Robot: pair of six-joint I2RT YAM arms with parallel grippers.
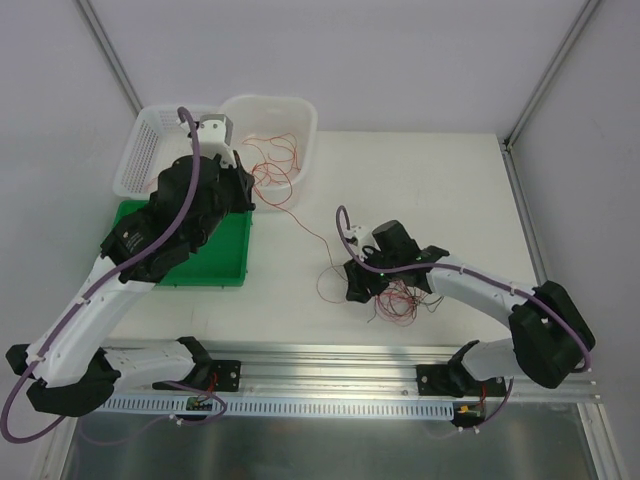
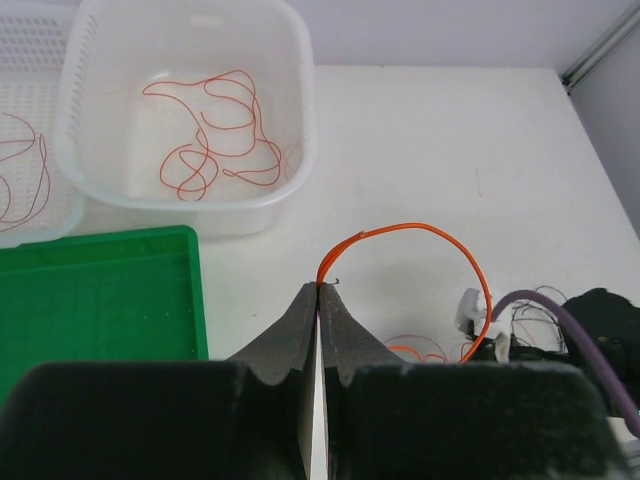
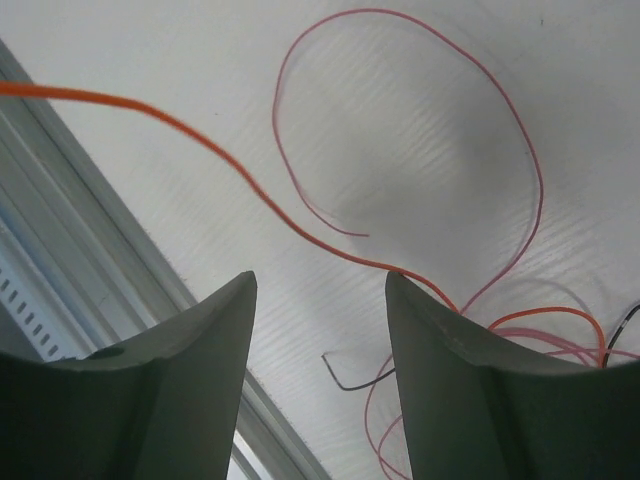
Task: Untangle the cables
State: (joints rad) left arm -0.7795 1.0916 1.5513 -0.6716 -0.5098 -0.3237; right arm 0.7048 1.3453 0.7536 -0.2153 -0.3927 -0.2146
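At the near edge a ribbed aluminium rail is running along a white table, and both arm bases are sitting on it. Just beyond, right of centre, the right gripper is hovering low with its fingers spread apart, holding nothing, over a loose heap of red, orange and black cables lying on the table. From its wrist camera, an orange cable is crossing in front of the gap between the fingers and a pink loop is curling on the surface behind; whether the orange one is touching a finger is hard to judge. To the left, a green tray is lying flat, largely covered by the left arm and its thick purple hose. The left gripper is pinched tight on one end of that orange cable, which is arcing down toward the heap. Farther back, a translucent white tub is holding several coiled orange-red cables, and beside it a perforated white basket is holding at least one red cable, partly cut off. Plain white walls are closing in the back and sides.
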